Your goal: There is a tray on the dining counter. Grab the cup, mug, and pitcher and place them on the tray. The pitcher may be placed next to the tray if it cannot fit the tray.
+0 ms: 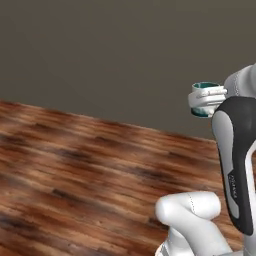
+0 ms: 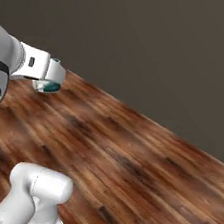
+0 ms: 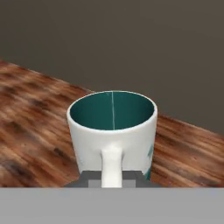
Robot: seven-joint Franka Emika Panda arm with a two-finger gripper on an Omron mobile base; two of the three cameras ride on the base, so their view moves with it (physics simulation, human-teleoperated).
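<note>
Jaws clamped on mug (image 3: 113,131) handle | arm raised | above wood floor (image 1: 75,170)

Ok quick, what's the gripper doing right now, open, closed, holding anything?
Gripper: closed on the mug's handle, holding the mug up in the air above the wooden floor.

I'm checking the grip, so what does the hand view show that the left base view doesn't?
Hand view alone: the mug's handle pointing back at the gripper, shut on it. Left base view alone: the arm rising at the right, with the mug carried high, its dark teal lower band visible. Both: the mug upright, wooden floor, grey wall.
</note>
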